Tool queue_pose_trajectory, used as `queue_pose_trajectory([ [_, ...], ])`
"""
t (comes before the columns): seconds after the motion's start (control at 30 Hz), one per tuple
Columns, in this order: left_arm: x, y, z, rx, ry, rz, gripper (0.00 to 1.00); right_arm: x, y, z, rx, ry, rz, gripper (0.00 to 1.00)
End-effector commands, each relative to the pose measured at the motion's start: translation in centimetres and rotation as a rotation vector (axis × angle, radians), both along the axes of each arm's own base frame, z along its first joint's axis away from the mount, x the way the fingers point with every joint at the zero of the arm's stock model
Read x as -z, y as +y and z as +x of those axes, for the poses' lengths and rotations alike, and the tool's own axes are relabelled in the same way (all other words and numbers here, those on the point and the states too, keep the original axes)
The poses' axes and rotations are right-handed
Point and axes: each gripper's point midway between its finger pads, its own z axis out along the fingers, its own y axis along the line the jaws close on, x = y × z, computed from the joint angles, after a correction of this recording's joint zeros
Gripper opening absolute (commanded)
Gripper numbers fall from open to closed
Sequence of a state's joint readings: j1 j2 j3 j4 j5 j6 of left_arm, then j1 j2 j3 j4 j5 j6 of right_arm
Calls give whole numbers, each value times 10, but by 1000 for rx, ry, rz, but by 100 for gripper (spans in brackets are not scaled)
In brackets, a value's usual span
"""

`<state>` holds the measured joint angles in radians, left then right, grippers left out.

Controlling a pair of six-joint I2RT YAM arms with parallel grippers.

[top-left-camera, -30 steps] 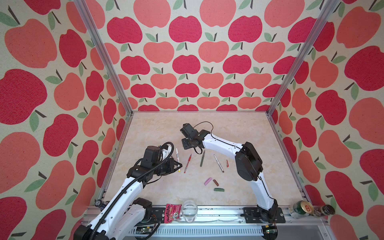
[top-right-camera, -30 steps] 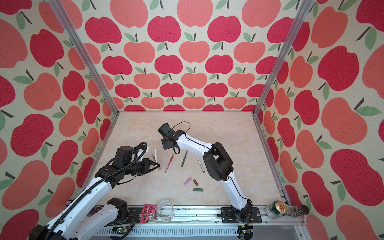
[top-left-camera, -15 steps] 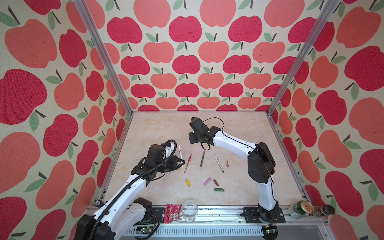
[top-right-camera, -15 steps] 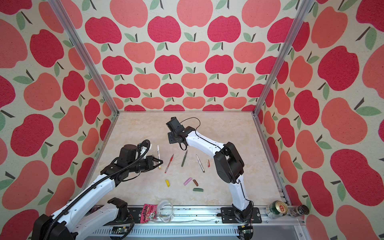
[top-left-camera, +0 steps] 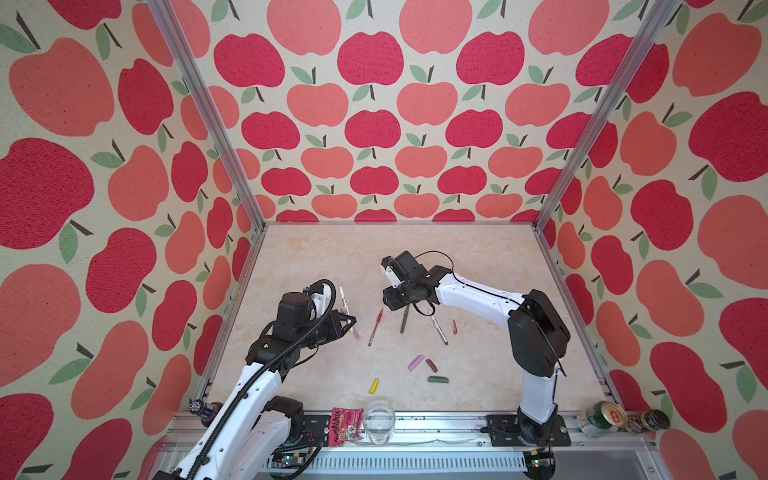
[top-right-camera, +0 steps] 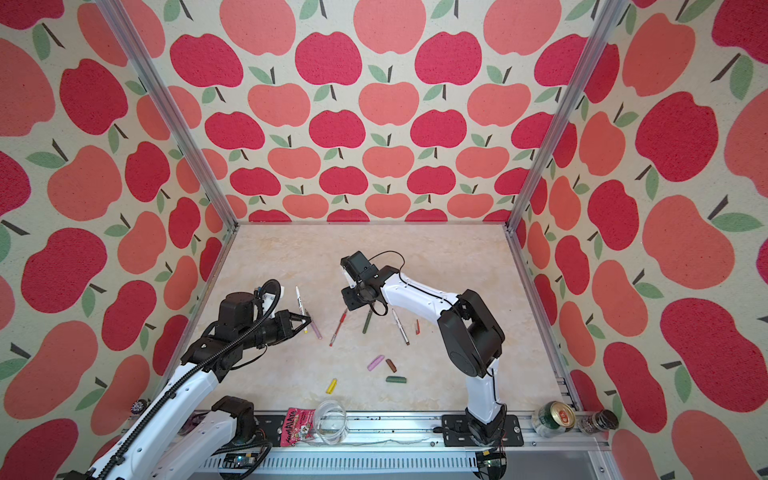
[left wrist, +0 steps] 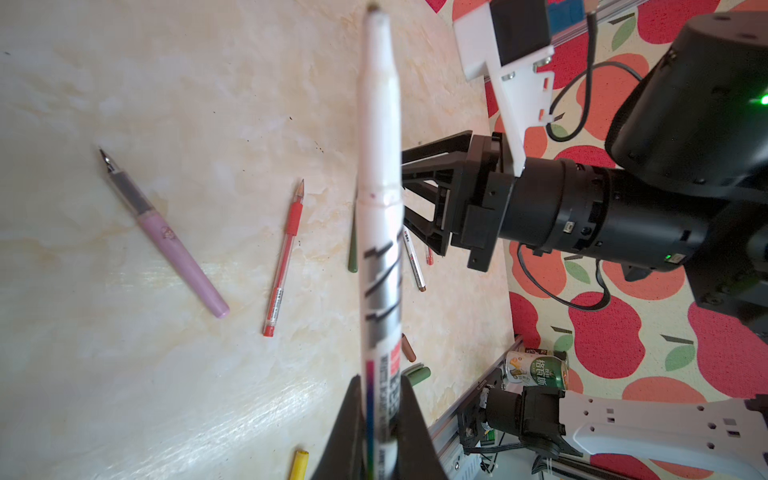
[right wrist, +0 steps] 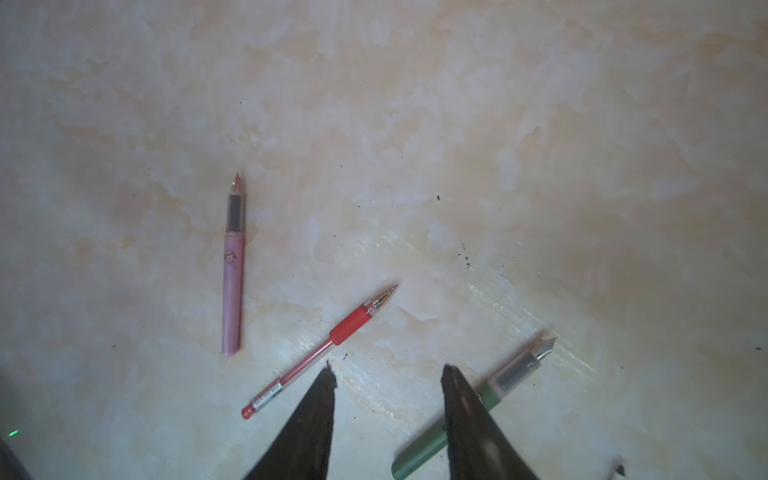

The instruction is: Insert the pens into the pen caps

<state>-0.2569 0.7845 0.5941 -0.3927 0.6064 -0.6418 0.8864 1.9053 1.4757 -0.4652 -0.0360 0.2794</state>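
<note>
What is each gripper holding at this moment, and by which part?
The left gripper holds a white-barrelled pen by the printed rear end of its barrel, nib pointing away. The right gripper stands open, holding nothing.

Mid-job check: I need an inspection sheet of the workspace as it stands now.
Surface: marbled table, a few dark specks.
Job's things: white pen in left gripper; lilac pen, red pen, green pen, second white pen lie on table; yellow cap, pink cap, brown cap, green cap, red cap lie loose, none fitted.
Clutter: snack packet, glass, can, jar on front rail.
Grippers: left gripper shut on white pen; right gripper open, empty, over green pen.
Cables: black cable loops at right wrist; conduit along left arm.
Surroundings: apple-print walls, metal posts.
</note>
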Motion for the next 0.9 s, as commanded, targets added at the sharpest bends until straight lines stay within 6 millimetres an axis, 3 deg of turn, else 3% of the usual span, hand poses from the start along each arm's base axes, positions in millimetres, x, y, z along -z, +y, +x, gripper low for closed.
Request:
queue_pose_trajectory([
  [0.0, -18, 3, -4, 14, -41, 10, 0, -25, 8, -30, -176, 5, 35, 50],
  [0.1, -21, 6, -10, 13, -28, 22, 0, -24, -7, -36, -126, 23, -52, 52],
  [0.17, -21, 9, -16, 8, -4, 34, 0, -26, -27, -34, 39, 49, -141, 53],
  [0.27, -19, 14, -27, -9, 34, 46, 0, -30, -43, -51, 274, 144, -154, 54],
  [0.4, -18, 24, -37, -71, 58, 59, 0, -38, -36, -83, 440, 232, -74, 56],
  [0.63, -27, 39, -58, -131, 24, 76, 0, -44, -37, -115, 613, 314, -108, 55],
  [0.87, -40, 50, -94, -170, -54, 20, 0, -7, -14, -175, 644, 423, -241, 54],
])
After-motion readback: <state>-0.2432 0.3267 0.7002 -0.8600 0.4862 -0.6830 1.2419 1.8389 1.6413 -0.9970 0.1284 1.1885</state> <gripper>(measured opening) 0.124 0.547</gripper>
